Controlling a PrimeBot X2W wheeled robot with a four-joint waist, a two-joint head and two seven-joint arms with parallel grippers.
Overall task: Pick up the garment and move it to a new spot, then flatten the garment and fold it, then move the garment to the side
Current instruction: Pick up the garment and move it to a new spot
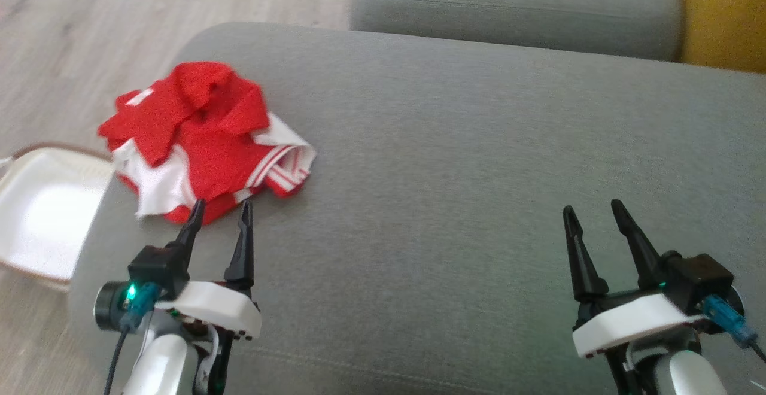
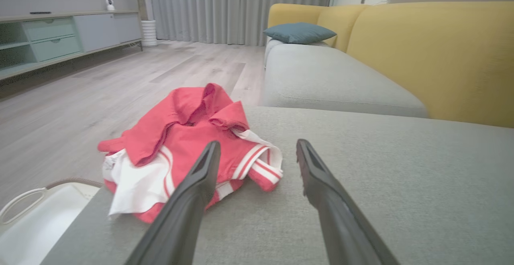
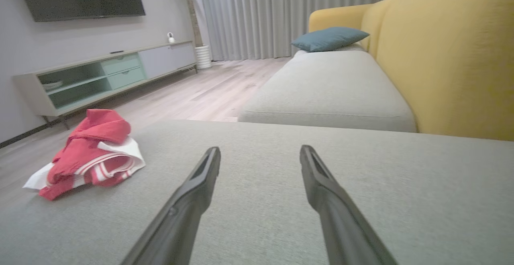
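The crumpled red-and-white shirt point(image 1: 203, 143) lies at the grey sofa cushion's point(image 1: 455, 161) left edge. We hold our left claw point(image 1: 222, 208) wide over the cushion's left part, our right claw point(image 1: 592, 208) wide over its right.

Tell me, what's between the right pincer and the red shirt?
Nothing but bare grey cushion lies between the right pincer and the red shirt; the right wrist view shows it best.
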